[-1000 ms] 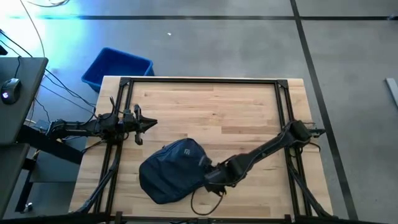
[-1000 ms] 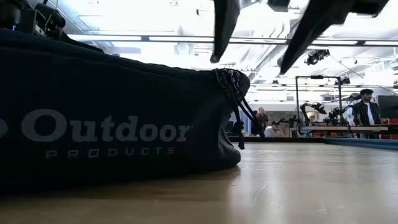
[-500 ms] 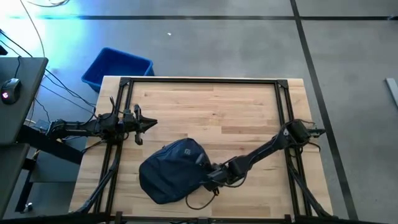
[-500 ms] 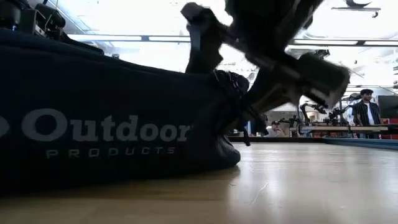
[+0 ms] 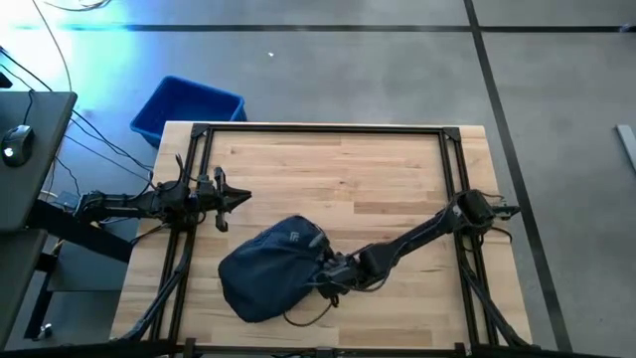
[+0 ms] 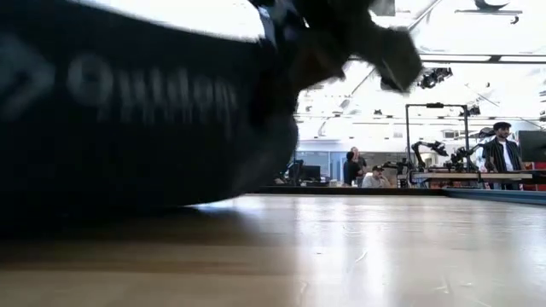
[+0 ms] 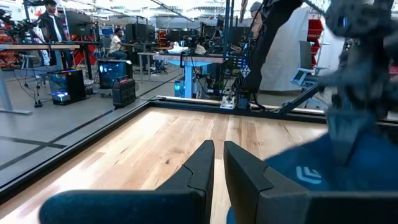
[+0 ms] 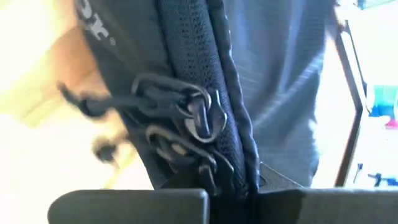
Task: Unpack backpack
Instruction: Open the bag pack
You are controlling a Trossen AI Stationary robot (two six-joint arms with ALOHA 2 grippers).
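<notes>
Near front edge: backpack (image 5: pixel 266 278), long axis left-right.

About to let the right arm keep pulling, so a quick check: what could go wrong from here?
1. The right claw is shut on the backpack by its zipper edge; the fabric may slip free.
2. The left claw waits apart, shut, so nothing pins the bag; it may drag across the table rather than open.
3. The right claw's own cable loops near the table's front edge and could snag.
</notes>
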